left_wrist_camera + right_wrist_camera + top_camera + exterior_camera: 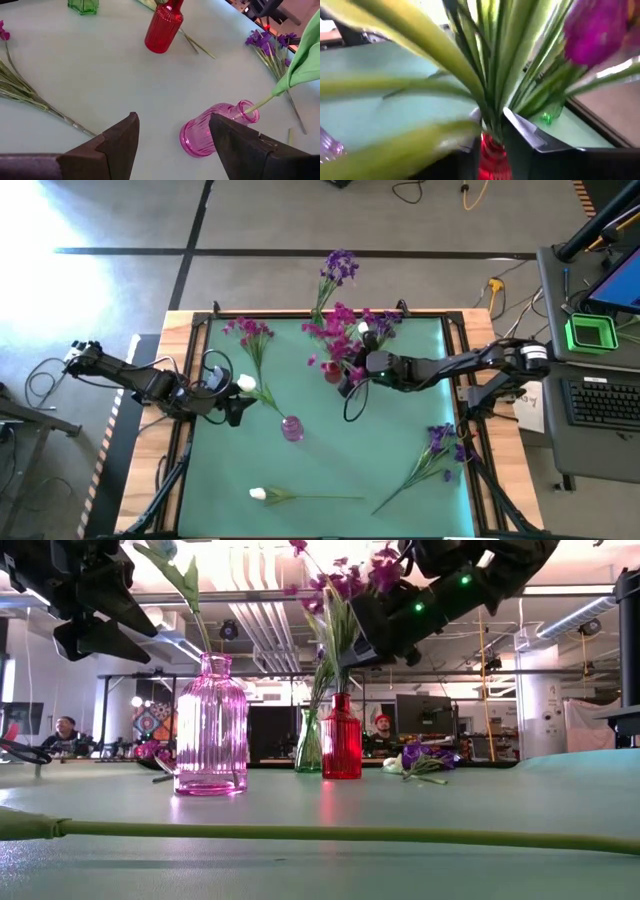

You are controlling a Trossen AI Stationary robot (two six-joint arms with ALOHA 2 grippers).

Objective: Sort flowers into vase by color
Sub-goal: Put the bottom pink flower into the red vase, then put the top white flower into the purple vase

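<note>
A red vase (332, 370) at the table's middle back holds magenta-pink flowers (335, 330). My right gripper (350, 380) stands just above its mouth, closed around their stems. A green vase (309, 740) behind it holds purple flowers (340, 268). A white flower (246, 384) leans out of the pink vase (292, 427), its stem in the mouth. My left gripper (172, 135) hangs open beside it, holding nothing. Loose magenta flowers (250, 330), purple flowers (440, 445) and a white flower (258, 494) lie flat on the mat. My right gripper has the bundle of green stems (492, 107) between its two fingers, just above the red vase's mouth (492, 155). The fingers come nearly level from the table's right side and lie across the stems. The stems stand upright, with their lower ends in the vase.
The green mat has a black frame around it. Cables loop from both arms over the mat. A desk with a keyboard (600, 400) stands off the table's right edge. People sit in the room behind, far from the table.
</note>
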